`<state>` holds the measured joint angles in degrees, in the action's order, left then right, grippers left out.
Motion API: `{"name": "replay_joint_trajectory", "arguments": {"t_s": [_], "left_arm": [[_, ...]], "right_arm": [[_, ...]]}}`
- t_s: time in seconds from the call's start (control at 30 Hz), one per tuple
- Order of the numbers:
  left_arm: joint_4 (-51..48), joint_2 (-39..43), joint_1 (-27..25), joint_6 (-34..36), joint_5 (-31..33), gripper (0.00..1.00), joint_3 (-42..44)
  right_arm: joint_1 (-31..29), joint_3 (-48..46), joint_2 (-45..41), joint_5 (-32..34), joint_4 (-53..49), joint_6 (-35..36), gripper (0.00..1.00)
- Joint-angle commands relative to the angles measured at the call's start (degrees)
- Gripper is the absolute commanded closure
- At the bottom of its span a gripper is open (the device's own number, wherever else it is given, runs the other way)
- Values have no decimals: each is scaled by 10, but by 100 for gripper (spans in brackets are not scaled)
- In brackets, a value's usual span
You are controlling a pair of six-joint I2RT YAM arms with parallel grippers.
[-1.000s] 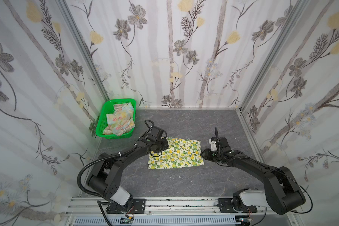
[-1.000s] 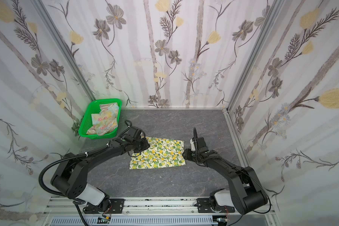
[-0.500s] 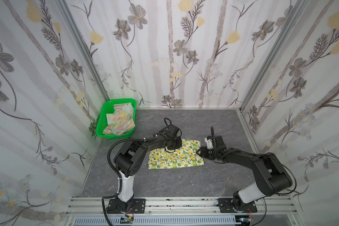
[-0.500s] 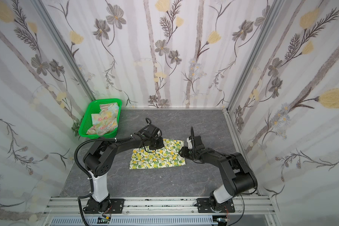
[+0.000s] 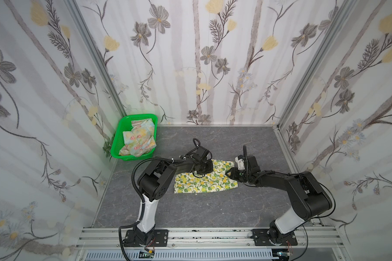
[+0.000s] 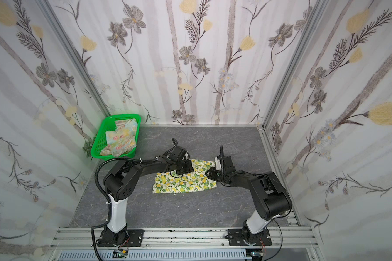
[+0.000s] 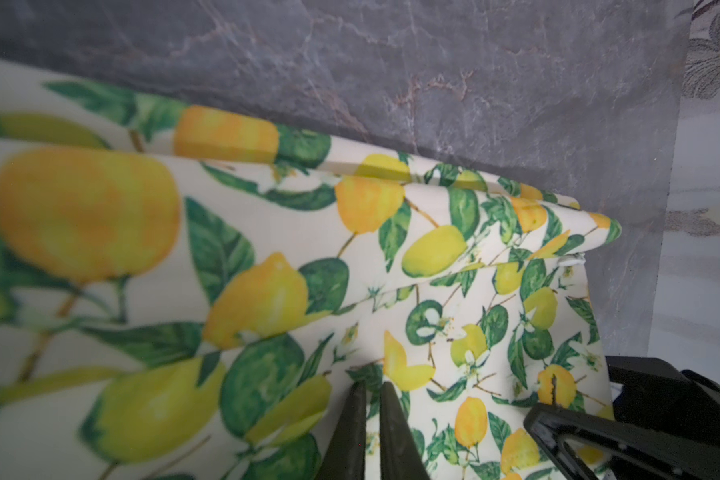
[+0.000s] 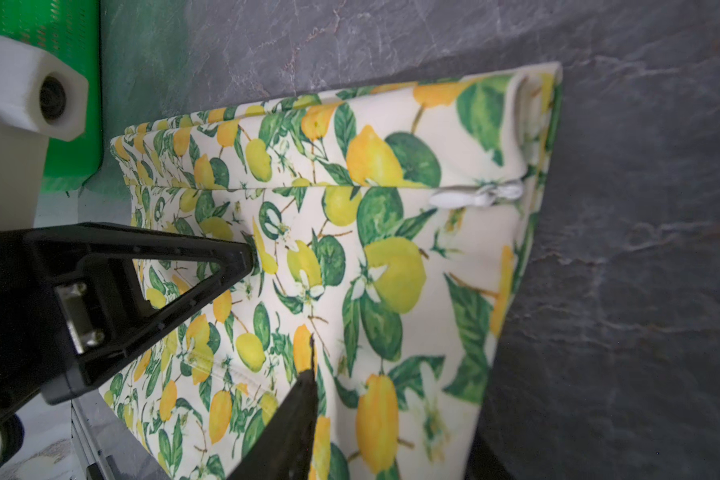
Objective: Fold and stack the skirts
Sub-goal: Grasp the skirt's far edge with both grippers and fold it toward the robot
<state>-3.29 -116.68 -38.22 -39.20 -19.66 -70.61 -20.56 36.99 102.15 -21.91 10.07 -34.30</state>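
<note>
On the grey worktop (image 5: 190, 210), near its middle, the lemon skirt (image 5: 204, 184) lies spread out, with both arms low over its far half. The left pincer (image 7: 373, 388) is clenched on a small pinch of that cloth, while the right pincer (image 8: 279, 307) stands released, its two tips apart and resting on the skirt near its right edge. At the back left corner, the flower skirt (image 5: 139, 141) sits crumpled in the green basket (image 5: 136, 117), well apart.

Bright even light; lemon skirt (image 7: 80, 216) blurs near the lens.
</note>
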Motion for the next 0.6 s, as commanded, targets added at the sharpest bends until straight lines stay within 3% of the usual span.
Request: {"name": "replay_joint_trajectory", "arguments": {"t_s": [0.0, 0.23, 0.57], "left_arm": [[-36, -2, -2, 1, 8, 88, 7], [-36, 21, 3, 3, 19, 88, 14], [-36, 102, 32, 12, 39, 88, 74]], "right_arm": [[0, 0, -1, 36, -50, -7, 68], [0, 30, -29, 82, -107, 10, 98], [1, 57, -74, 122, -196, 42, 100]]}}
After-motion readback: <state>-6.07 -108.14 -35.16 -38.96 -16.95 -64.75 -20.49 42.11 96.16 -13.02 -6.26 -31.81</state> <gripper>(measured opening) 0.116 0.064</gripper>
